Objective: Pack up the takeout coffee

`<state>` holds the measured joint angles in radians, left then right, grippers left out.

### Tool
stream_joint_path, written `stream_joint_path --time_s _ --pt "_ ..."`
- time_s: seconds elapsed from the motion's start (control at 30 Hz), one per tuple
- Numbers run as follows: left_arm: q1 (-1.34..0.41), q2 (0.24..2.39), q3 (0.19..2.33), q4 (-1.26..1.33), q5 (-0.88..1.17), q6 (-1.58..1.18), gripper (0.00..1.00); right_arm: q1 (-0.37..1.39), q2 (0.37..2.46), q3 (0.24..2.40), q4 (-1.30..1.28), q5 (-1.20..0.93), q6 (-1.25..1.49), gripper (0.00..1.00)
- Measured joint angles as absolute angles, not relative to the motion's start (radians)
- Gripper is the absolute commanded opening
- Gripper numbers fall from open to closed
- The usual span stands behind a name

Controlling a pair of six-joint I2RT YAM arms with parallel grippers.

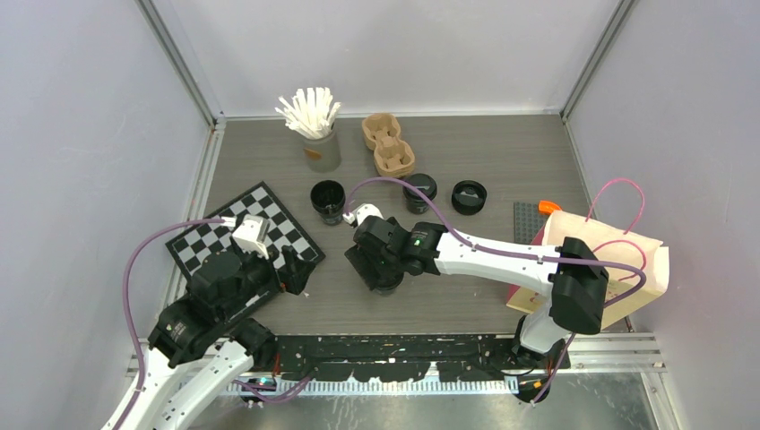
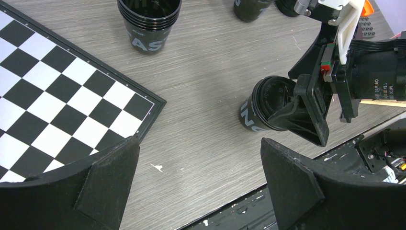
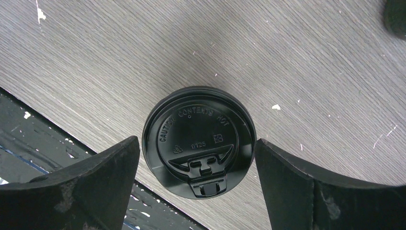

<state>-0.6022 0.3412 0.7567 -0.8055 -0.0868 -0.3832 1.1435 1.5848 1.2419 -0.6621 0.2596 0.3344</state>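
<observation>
Right wrist view — lidded cup (image 3: 198, 139) upright on the table (image 3: 287, 57), centred between the right jaws (image 3: 197, 143), which stand wide apart, gripping nothing. Likewise empty: left jaws (image 2: 199, 143), fully spread. Well beyond both, cup carrier (image 1: 387, 143) unfilled — one cup lidded, packing apparently outstanding.

— What are you getting from the left wrist?

— I'm looking down past the left gripper (image 2: 198, 148). Its fingers are standing wide apart, with wood-grain table (image 2: 210, 62) showing between them.

— And the coffee?

— A lidded cup (image 2: 268, 98) is sitting just ahead of my right finger. The right gripper (image 2: 293, 103) is straddling it, though I'm not making out any contact. A stack of open cups (image 2: 148, 24) is standing further ahead, and a checkerboard (image 2: 57, 91) is lying off my left finger.
</observation>
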Motion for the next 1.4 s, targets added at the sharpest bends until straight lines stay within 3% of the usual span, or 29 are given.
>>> stream_joint_path --time_s 0.4,0.67,1.07,1.23,1.4 --pt "-0.602 0.342 0.757 -0.805 -0.088 -0.384 1.00 1.143 1.585 1.225 -0.662 0.260 0.334 0.94" --pt "-0.602 0.343 0.757 -0.805 -0.094 -0.384 1.00 1.143 1.584 1.223 -0.659 0.260 0.334 0.81" --pt "-0.602 0.343 0.757 -0.806 -0.101 -0.384 1.00 1.116 1.541 1.179 -0.653 0.252 0.334 0.78" --pt "-0.602 0.343 0.756 -0.806 -0.104 -0.384 1.00 1.040 1.484 1.143 -0.671 0.257 0.334 0.78" --pt "-0.602 0.342 0.756 -0.806 -0.104 -0.384 1.00 0.844 1.415 1.099 -0.682 0.256 0.326 0.80"
